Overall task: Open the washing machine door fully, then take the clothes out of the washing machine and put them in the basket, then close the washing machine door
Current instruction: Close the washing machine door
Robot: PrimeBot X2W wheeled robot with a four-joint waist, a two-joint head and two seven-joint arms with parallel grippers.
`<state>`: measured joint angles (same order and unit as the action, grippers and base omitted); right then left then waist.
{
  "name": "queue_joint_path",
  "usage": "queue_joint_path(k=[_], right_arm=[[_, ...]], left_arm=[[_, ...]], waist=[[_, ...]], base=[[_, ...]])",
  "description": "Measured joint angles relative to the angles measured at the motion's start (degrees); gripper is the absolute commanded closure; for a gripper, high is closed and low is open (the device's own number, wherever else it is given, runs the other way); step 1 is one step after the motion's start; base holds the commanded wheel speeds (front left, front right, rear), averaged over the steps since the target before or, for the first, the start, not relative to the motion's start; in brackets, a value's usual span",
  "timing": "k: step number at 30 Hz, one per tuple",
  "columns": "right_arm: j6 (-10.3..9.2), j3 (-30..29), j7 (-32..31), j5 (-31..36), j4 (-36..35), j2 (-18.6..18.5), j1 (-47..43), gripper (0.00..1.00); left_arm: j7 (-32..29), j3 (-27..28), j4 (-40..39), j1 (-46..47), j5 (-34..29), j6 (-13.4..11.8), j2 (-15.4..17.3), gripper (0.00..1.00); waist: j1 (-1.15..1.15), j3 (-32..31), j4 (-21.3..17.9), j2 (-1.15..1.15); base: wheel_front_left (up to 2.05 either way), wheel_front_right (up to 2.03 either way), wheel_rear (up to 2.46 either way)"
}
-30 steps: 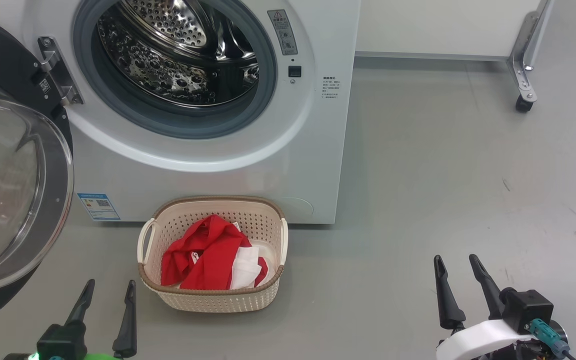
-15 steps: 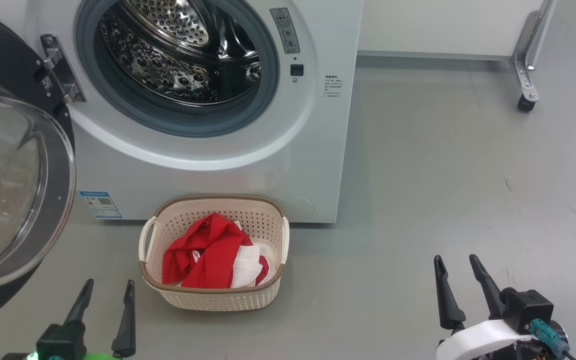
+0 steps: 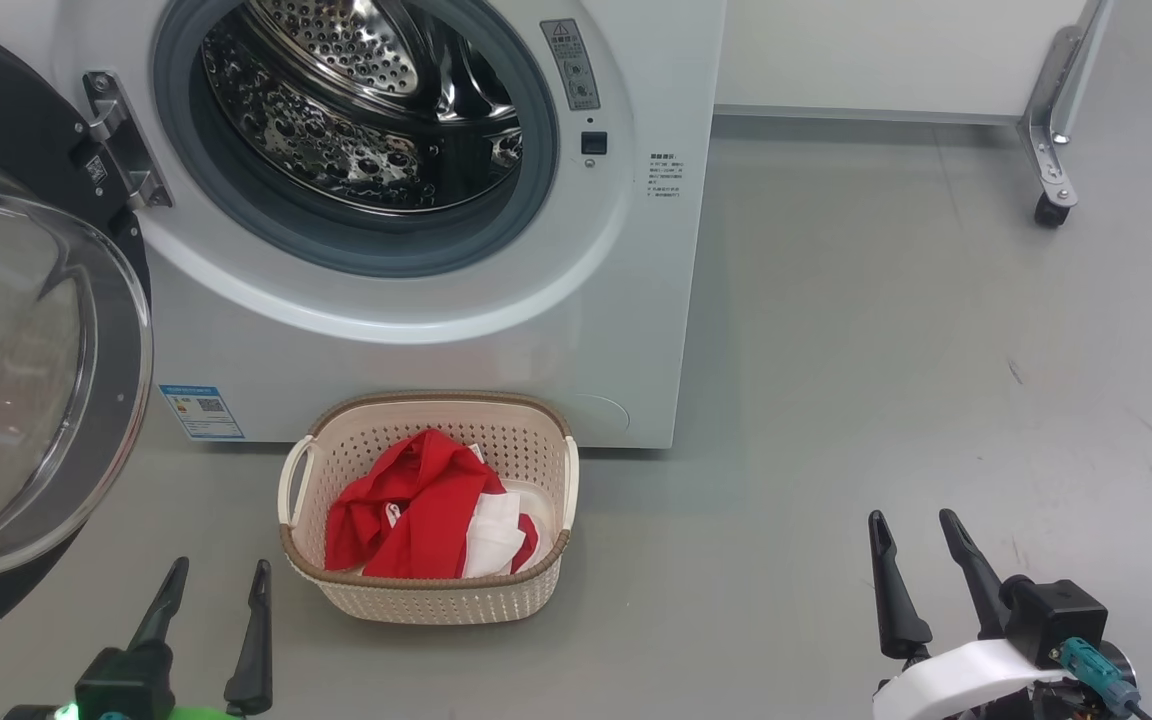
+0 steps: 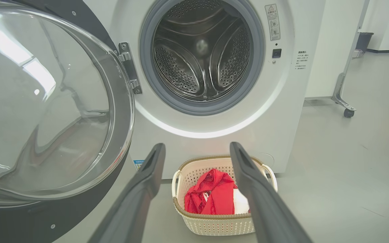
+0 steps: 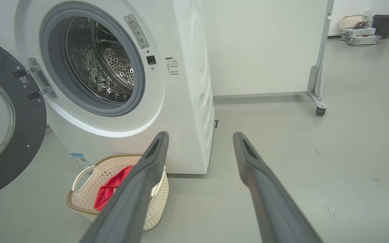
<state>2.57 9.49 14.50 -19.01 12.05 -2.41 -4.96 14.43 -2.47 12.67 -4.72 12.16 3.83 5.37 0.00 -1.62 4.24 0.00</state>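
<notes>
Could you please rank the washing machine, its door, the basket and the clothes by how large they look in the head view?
1. washing machine, cut off by the frame
2. washing machine door, nearer the camera and partly cropped
3. basket
4. clothes, lying inside the basket

One washing machine; one basket; four fingers.

washing machine white | drum steel, perforated | seal grey | washing machine door black-rimmed, clear glass | basket cream, perforated, brown rim | clothes red, white | floor grey
</notes>
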Motion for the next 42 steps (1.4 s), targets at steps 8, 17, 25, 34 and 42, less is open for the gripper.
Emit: queue_joint_path(k=[8, 17, 25, 34, 42], right_arm=[[0.34, 0.4, 0.0, 0.0, 0.0, 0.0, 0.0, 0.00], [0.34, 0.1, 0.0, 0.0, -0.7, 0.0, 0.0, 0.00], [0.42, 0.3, 0.0, 0.0, -0.9, 0.0, -0.1, 0.00], [0.89, 1.1, 0.0, 0.0, -0.9, 0.0, -0.2, 0.00], [0.90, 1.7, 0.0, -1.0, -0.9, 0.1, -0.2, 0.00]], left_arm=[[0.0, 0.0, 0.0, 0.0, -0.3, 0.2, -0.2, 0.00], [0.0, -0.7, 0.0, 0.0, -0.8, 0.5, -0.5, 0.00], [0.0, -0.9, 0.8, 0.1, -1.1, 0.6, -0.8, 0.00], [0.0, -0.7, 1.0, 0.1, -1.3, 0.6, -0.8, 0.00], [0.0, -0.6, 1.2, 0.1, -2.2, 0.6, -0.8, 0.00]], waist=[[0.00, 0.0, 0.3, 0.00], [0.00, 0.3, 2.7, 0.00], [0.00, 0.5, 6.8, 0.00], [0.00, 0.4, 12.2, 0.00], [0.00, -0.1, 18.2, 0.00]], base=[[0.00, 0.00, 0.00], [0.00, 0.00, 0.00], [0.00, 0.00, 0.00], [0.00, 0.00, 0.00], [0.00, 0.00, 0.00]])
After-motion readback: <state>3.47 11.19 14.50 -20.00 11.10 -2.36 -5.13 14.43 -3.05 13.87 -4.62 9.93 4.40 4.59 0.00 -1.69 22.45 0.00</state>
